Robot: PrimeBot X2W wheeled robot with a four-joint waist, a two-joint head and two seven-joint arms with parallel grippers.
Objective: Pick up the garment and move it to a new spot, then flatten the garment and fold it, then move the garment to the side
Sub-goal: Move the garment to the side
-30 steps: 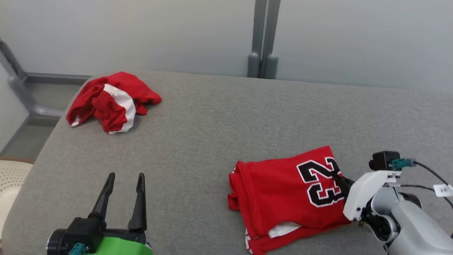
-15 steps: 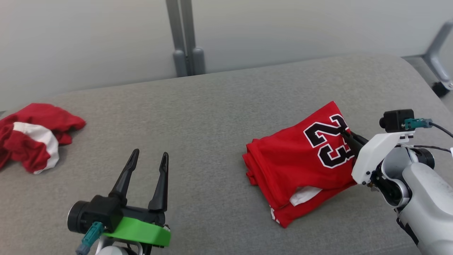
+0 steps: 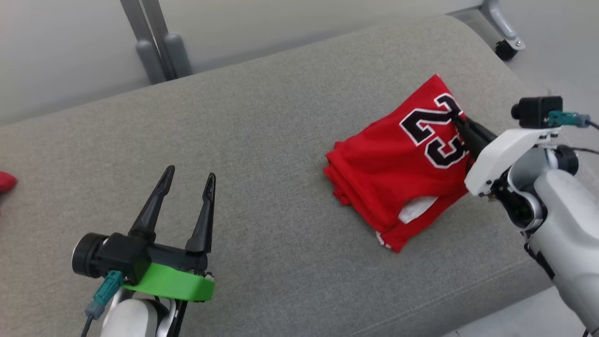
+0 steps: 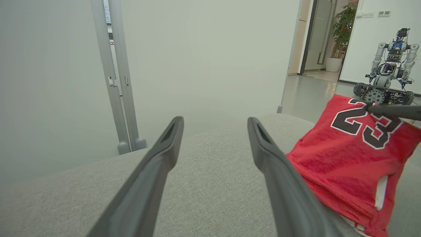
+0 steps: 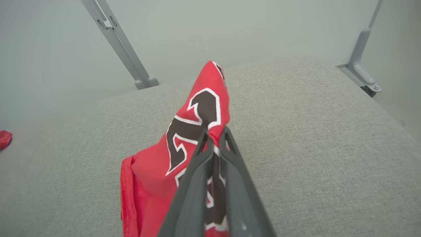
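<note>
The right gripper (image 3: 455, 117) has its jaws pressed together on the "23" edge of the folded red jersey (image 3: 402, 173). The pinched edge rises into a peak, while the rest of the stack lies on the grey upholstered surface (image 3: 281, 140), close to its right edge and nearer the far right corner. The left gripper (image 3: 189, 174) hangs over the near left part of the surface with its jaws well apart and nothing between them.

The step in hand looks like the last one, carrying the folded jersey aside. To do it well, the grip should hold firm and the carry should run low and slow, so the trailing layers slide together rather than fan out. The jersey should go down flat and short of the rounded right edge.

It cannot be told how many layers sit in the jaws. In the head view the white wrist mount (image 3: 503, 157) hides the base of the right fingers. A scrap of red cloth (image 3: 5, 181) is cut off at the left edge.
</note>
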